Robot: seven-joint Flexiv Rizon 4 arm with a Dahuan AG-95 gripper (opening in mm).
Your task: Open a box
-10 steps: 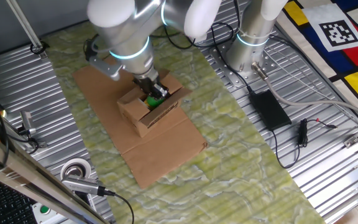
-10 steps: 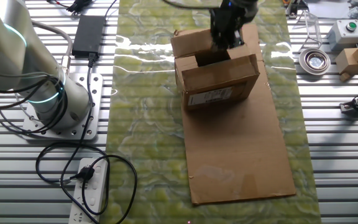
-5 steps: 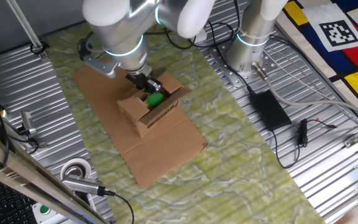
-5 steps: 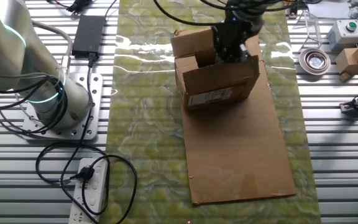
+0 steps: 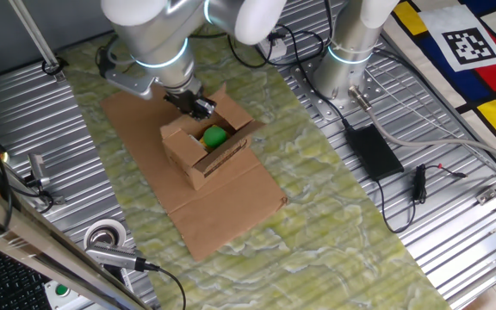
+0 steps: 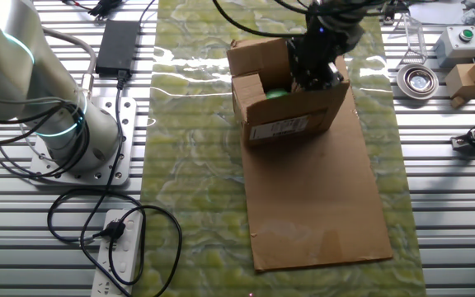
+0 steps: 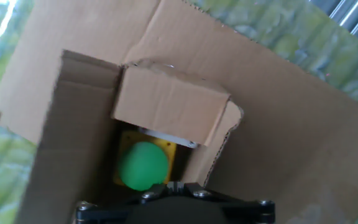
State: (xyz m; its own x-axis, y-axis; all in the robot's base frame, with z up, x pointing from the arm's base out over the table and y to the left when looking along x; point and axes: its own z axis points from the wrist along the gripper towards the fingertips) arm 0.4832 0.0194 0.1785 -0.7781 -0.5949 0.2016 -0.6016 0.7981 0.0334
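The box is a small brown carton on a flat cardboard sheet, its top flaps standing open. It shows black print on its near side in the other fixed view. A green ball on a yellow base lies inside and also shows in the other fixed view and the hand view. My gripper hovers over the box's back edge, by the rear flap, and holds nothing. In the hand view the gripper looks shut above a short inner flap.
The large flat cardboard sheet lies on a green mat. A round metal bowl and tools sit on the slatted metal table. A black power adapter with cables lies near the arm's base. A power strip lies on the table.
My gripper has moved towards the box's back edge. The green ball inside is now uncovered in both fixed views.
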